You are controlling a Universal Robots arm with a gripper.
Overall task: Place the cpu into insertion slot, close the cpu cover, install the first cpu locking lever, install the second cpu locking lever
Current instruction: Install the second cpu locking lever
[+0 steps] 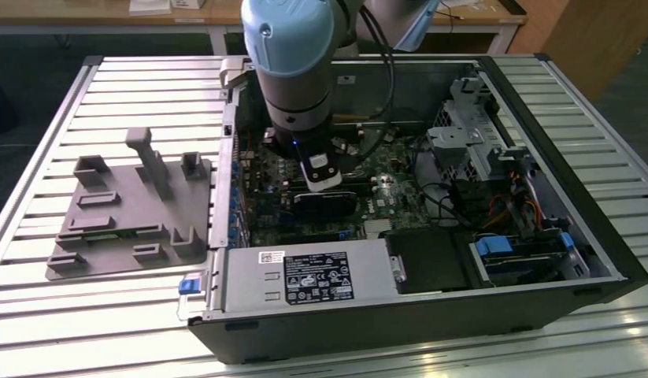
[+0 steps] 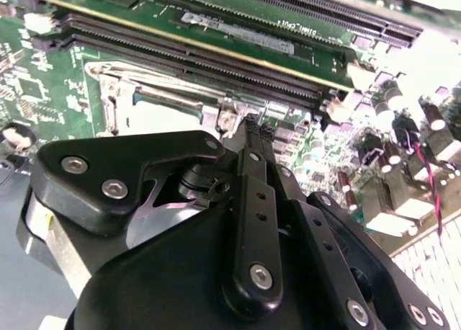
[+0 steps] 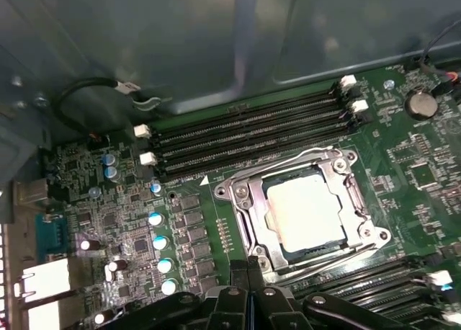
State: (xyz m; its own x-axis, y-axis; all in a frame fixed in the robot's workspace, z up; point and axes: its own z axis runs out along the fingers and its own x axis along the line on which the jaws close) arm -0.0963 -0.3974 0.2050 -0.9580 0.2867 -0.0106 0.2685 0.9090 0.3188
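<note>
Ribbed metal tabletop [image 1: 113, 315] carries an open computer case [image 1: 408, 315] and a grey fixture [image 1: 124, 228].
The gripper [image 3: 247, 266], jaws pressed together and empty, hangs beside the cpu [image 3: 306, 213], which sits in the insertion slot [image 3: 276, 240] under the closed cpu cover [image 3: 241, 193].

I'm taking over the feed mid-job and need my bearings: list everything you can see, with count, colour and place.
computer case: one, black, open on the slatted table.
motherboard: one, green, inside the case.
cpu: one, silver-beige, seated in the insertion slot.
cpu cover: one, grey metal frame, down around the cpu.
long memory slots: several, black, beside the socket.
power supply: one, grey with black label, near case front.
fixture tray: one, grey, on the table at the exterior view's left.
arm: one, blue-grey, reaching into the case.
gripper: one, black, fingers together by the socket edge.
</note>
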